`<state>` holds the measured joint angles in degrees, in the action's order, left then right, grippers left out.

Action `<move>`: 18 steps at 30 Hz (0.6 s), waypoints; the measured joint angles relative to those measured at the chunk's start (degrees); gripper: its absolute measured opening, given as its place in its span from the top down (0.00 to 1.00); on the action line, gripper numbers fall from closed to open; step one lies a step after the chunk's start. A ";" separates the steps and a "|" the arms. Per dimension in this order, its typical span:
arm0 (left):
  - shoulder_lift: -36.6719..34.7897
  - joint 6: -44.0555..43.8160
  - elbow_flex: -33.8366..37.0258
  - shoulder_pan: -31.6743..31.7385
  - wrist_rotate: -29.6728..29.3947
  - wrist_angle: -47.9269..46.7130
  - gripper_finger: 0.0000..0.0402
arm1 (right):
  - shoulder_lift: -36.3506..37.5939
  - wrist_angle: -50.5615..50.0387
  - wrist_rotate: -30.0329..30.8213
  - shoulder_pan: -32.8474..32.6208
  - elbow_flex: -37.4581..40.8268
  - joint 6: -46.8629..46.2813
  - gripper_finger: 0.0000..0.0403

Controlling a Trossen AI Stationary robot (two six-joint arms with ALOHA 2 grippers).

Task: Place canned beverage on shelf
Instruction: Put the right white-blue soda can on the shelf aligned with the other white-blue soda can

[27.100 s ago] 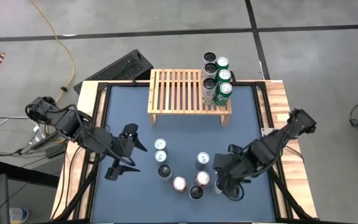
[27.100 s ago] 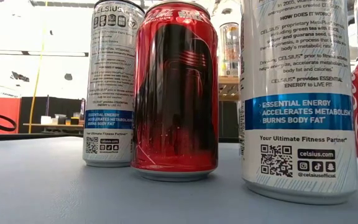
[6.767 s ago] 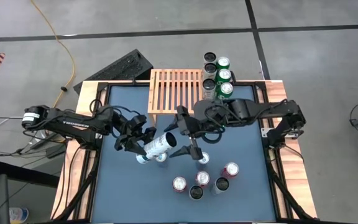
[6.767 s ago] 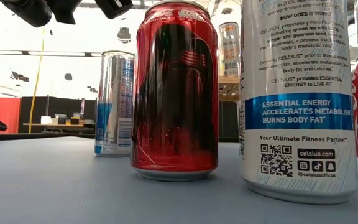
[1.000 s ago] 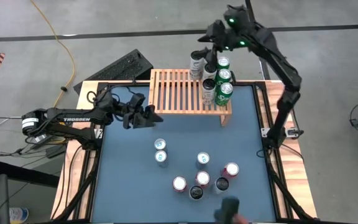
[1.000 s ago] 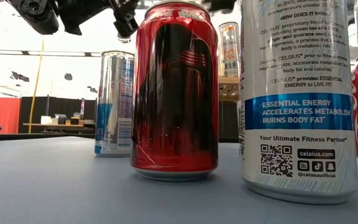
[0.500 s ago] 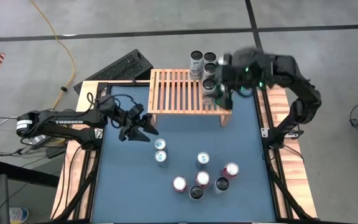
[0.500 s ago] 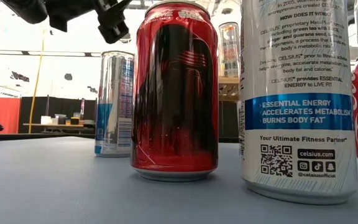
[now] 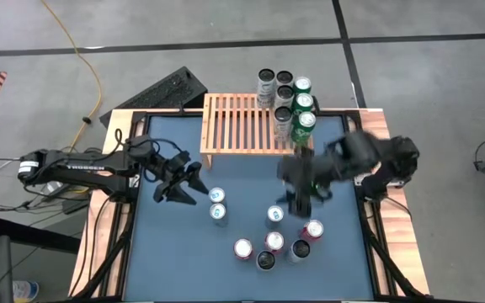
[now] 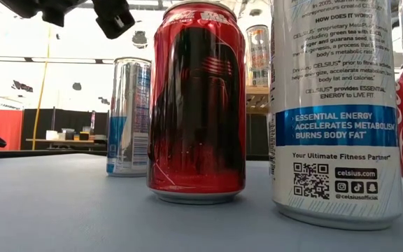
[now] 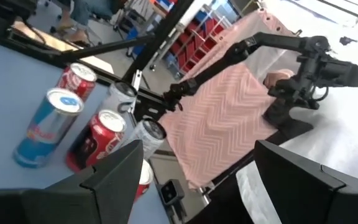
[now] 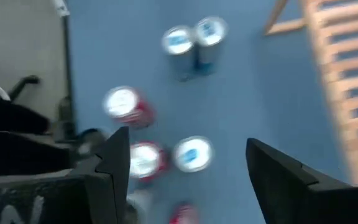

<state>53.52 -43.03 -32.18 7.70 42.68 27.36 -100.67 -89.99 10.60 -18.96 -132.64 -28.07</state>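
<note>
The light-wood slatted shelf stands at the table's far edge. Several cans stand upright on its right end. Several more cans stand on the blue table: two blue-and-silver ones, another, and a cluster of red, white and dark ones. My left gripper is open and empty, hovering left of the two blue-and-silver cans; it shows open in its wrist view. My right gripper is open and empty, above the table's middle over the loose cans.
In the low view a red can and a white can stand close to the camera, with a blue-and-silver can behind them. A black keyboard lies beyond the table's far left corner. The shelf's left part is bare slats.
My right gripper has let go of a can, which now stands at the far side of the shelf's right end. It has then swung fast toward the table's near edge and down over the loose cans. My left gripper has drifted toward the near edge, staying open.
</note>
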 joint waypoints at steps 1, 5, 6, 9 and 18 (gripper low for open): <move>-0.02 0.42 0.00 -0.32 -0.03 0.04 0.27 | -0.70 0.02 0.61 -1.76 -0.02 -3.44 0.38; -0.01 0.78 0.00 -1.21 -0.04 -0.28 0.27 | -1.55 -0.09 4.03 -7.56 1.01 -17.56 0.38; -0.02 0.86 0.00 -1.38 -0.26 -0.59 0.27 | -1.76 -0.16 4.21 -8.73 1.55 -20.76 0.38; 0.02 1.42 0.00 -1.74 -1.19 -1.72 0.27 | -2.60 -0.22 0.47 -10.63 4.67 -29.31 0.38; 0.00 1.93 0.00 -1.81 -1.51 -1.45 0.27 | -2.66 -0.11 -11.81 -12.62 13.49 -49.31 0.38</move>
<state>53.52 -41.10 -32.18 5.89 41.18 25.91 -103.33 -90.10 -1.21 -31.57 -119.15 -77.38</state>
